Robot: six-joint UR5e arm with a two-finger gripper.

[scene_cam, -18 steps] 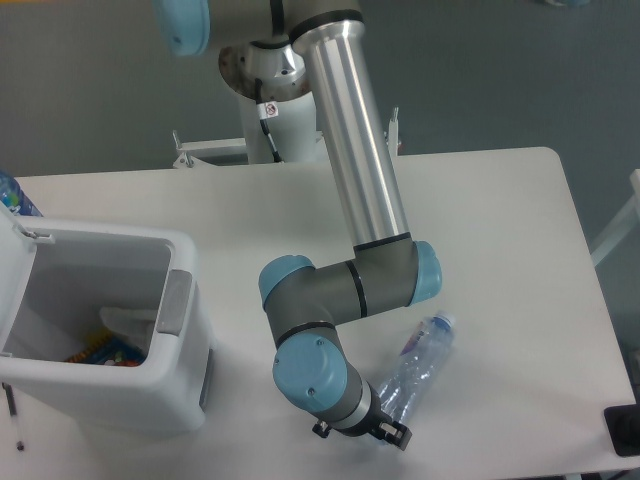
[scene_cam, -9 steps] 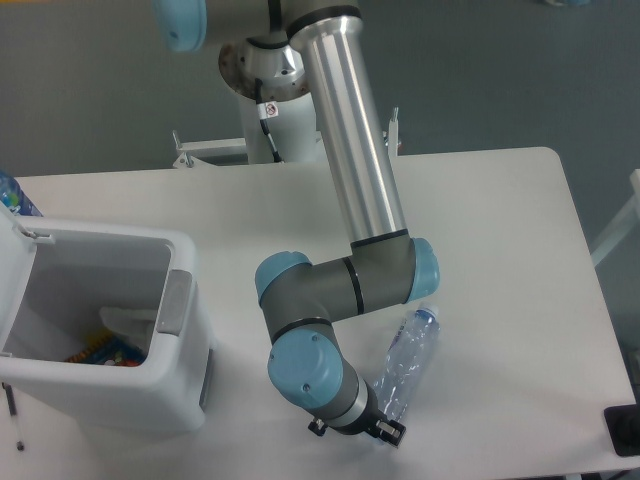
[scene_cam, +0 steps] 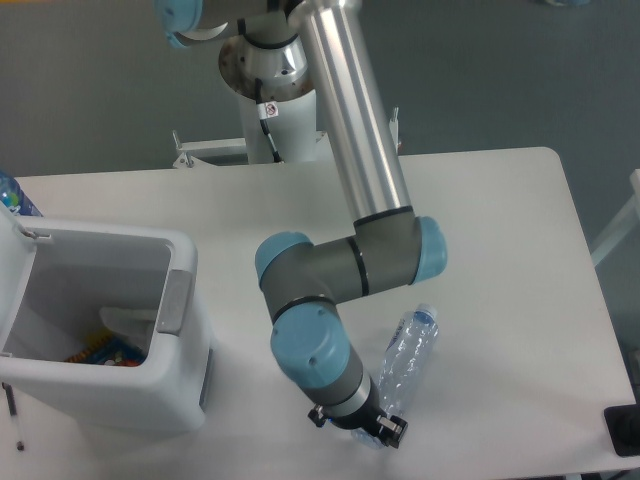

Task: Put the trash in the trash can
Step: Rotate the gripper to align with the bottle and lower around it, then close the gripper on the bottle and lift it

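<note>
A clear crinkled water bottle, one piece of the trash, lies slanted near the table's front edge with its cap pointing up and right. Its lower end meets my gripper, which points down beneath the blue wrist; the fingers are mostly hidden, but they look shut on that end of the bottle. The trash can, a white bin with a grey handle panel, stands at the left with its lid tipped open. Inside it a whitish crumpled wrapper lies beside some coloured scraps.
The arm's silver link and grey elbow cross the middle of the table. A blue bottle top shows at the left edge behind the bin. A black object sits at the front right corner.
The wrist and gripper shifted slightly left, and the bottle swung with them, its cap end coming left and standing steeper. The bin has not moved.
</note>
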